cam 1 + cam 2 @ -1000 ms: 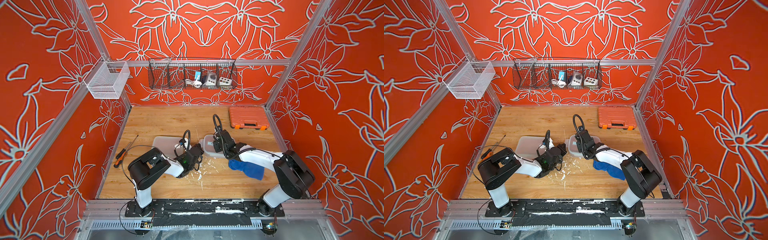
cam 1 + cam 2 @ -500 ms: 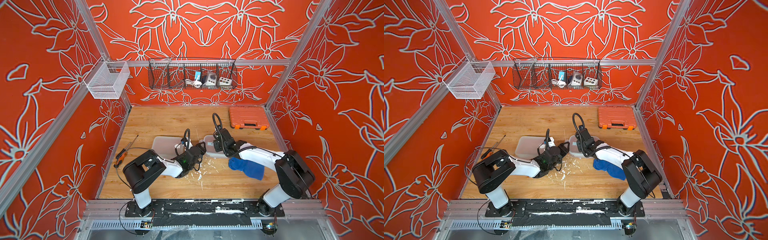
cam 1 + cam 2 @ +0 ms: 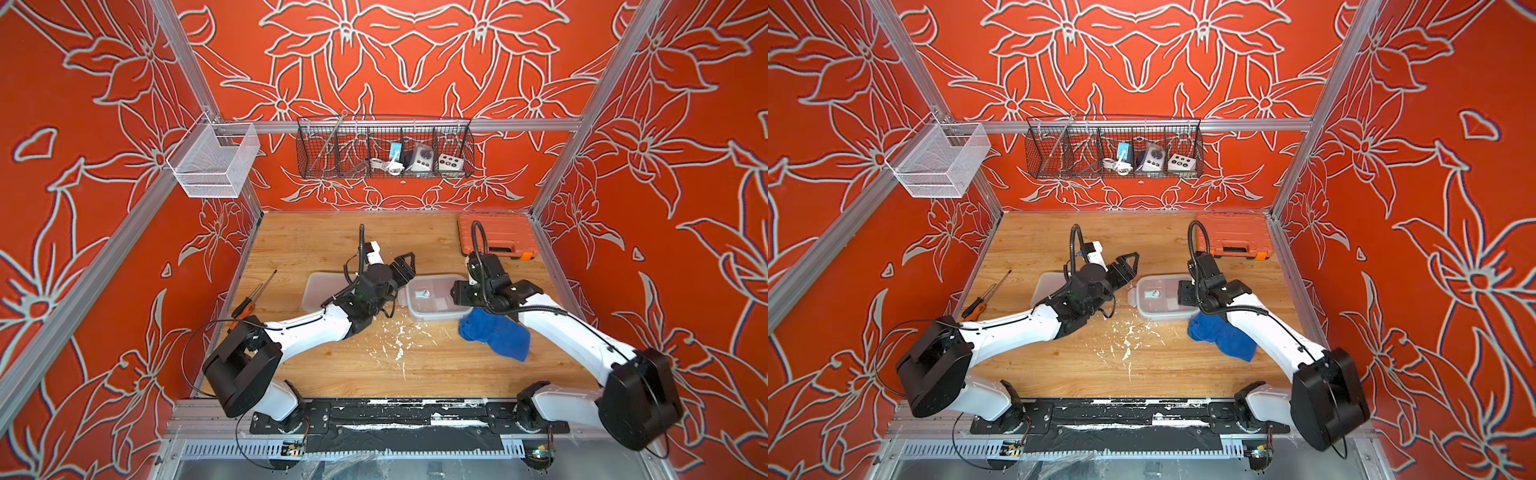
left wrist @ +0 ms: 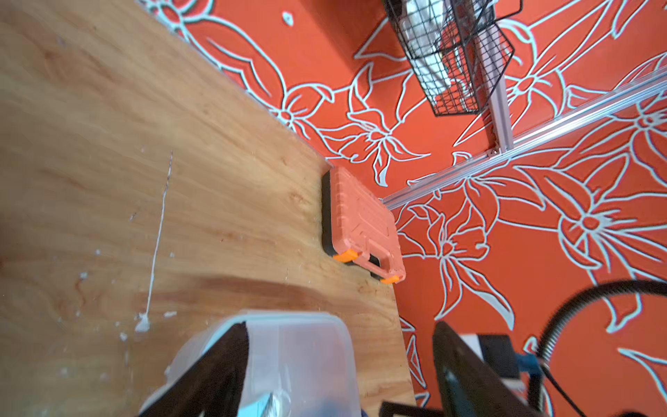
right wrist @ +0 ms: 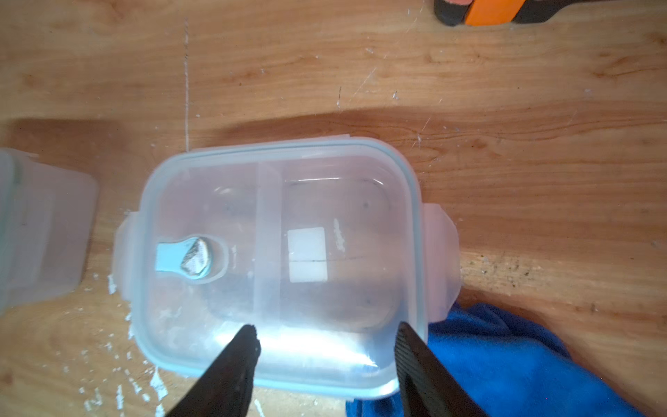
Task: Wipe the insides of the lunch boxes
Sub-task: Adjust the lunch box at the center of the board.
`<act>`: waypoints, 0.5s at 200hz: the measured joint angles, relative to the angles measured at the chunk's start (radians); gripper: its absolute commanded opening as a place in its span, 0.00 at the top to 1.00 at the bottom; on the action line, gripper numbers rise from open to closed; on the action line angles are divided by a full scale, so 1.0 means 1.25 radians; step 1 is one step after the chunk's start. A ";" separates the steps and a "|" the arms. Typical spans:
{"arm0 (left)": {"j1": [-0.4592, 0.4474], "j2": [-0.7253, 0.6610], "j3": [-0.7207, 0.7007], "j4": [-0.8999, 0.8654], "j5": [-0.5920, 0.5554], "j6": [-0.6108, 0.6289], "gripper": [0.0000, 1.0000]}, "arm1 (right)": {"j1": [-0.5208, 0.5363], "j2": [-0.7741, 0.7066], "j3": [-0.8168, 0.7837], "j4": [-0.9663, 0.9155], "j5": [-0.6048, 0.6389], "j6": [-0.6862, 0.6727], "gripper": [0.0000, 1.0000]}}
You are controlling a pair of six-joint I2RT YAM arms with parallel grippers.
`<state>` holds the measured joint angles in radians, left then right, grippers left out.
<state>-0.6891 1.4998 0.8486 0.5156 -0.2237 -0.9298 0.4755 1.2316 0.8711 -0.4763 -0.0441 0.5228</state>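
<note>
The divided lunch box sat mid-table, w/ the 2nd lunch box just left of it, partly under the left arm. The left gripper hung near the divided box's left end, fingers wide, nothing held. The right gripper was above its right part, fingers apart, empty. A blue cloth lay against its near-right corner

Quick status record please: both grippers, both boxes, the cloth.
left gripper: open, empty, beside divided box
right gripper: open, empty, above divided box's edge
divided box: flat on the wood, white label showing
other box: apart from divided box, partly hidden
cloth: blue, lying loose beside divided box
wiping: not under way
</note>
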 measured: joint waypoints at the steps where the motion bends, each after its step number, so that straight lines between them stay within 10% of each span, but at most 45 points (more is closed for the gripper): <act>1: 0.003 0.002 0.002 -0.001 0.002 0.002 0.25 | 0.000 -0.002 0.000 -0.002 0.000 0.000 0.36; 100: 0.069 0.350 0.350 -0.222 0.423 0.385 0.27 | -0.072 -0.029 -0.103 -0.040 -0.088 0.141 0.36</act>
<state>-0.6029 1.9373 1.2861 0.2375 0.3046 -0.4488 0.3851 1.1950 0.7422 -0.5259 -0.1543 0.6987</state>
